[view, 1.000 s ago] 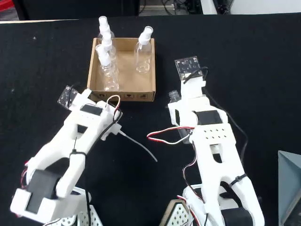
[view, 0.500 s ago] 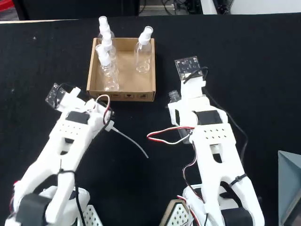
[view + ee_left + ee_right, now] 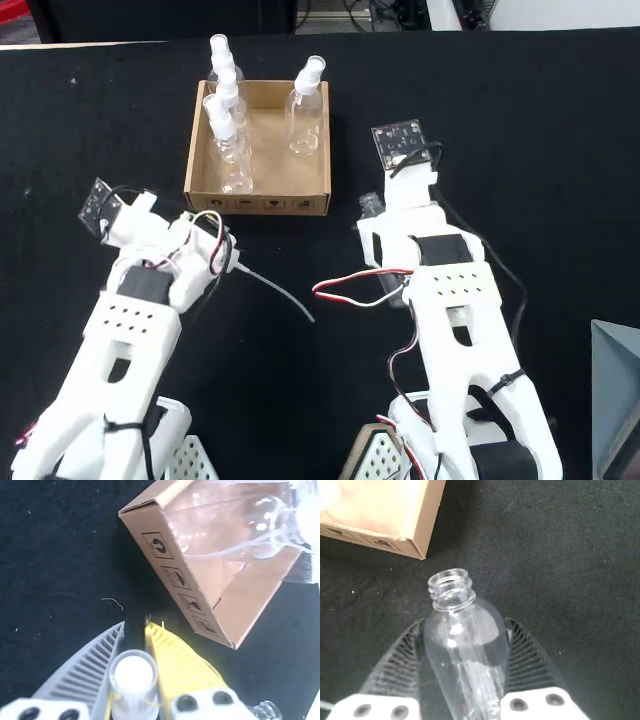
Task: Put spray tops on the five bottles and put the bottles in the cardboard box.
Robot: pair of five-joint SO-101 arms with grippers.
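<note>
One cardboard box (image 3: 258,205) sits on the black table (image 3: 520,100), toward the far edge and left of centre. Four capped bottles (image 3: 305,120) stand upright in it: three bunched along the box's left wall, one by its far right corner.

The fifth bottle (image 3: 465,645) is clear, its neck open with no top on. It is clamped between the fingers of the right gripper (image 3: 465,624). The neck points toward the box's near right corner, near it but apart.

The left gripper (image 3: 135,627) is closed tight on the one loose spray top (image 3: 132,674), grey finger on one side, yellow on the other. Its tips point toward the box's near wall without touching it. The top's thin tube (image 3: 280,297) sticks out over the table between the two arms.

Count: two arms, five bottles, five tops, one box. One grey object (image 3: 615,400) sits at the table's near right corner, cut off at the edge, so I can't tell what it is.
</note>
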